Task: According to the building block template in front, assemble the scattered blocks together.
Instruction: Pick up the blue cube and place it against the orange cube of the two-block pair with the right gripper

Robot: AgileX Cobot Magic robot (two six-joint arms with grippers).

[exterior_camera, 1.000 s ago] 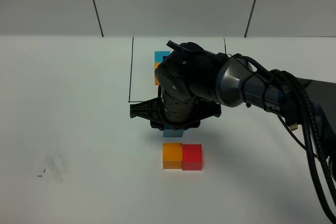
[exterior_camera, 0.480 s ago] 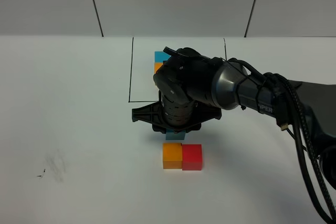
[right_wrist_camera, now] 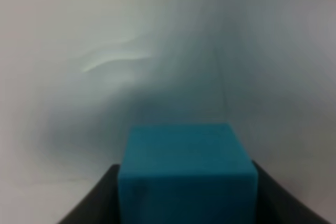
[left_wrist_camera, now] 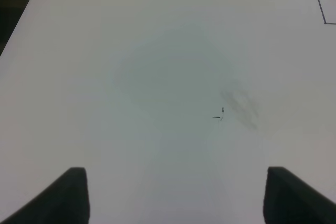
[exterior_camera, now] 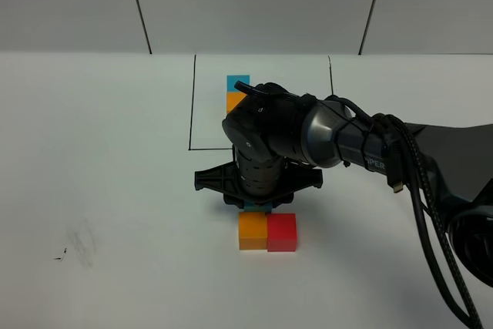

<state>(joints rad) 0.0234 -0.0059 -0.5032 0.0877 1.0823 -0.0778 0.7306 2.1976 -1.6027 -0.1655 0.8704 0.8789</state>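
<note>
teal block [right_wrist_camera: 187, 174]: solid cube, flat top face, clamped between two dark fingers [right_wrist_camera: 97, 195]; just behind the orange block, contact hidden.
orange block [exterior_camera: 253, 231]: cube flat on the worktop, middle, toward the near edge; right side against the red block.
red block [exterior_camera: 282, 232]: cube, same row, flat.
template [exterior_camera: 238, 92]: teal block behind orange, near the far edge, partly hidden.

A white table [exterior_camera: 115, 190] with a thin black outlined rectangle [exterior_camera: 190, 105] meets pale grey wall panels [exterior_camera: 254, 5] behind.
</note>
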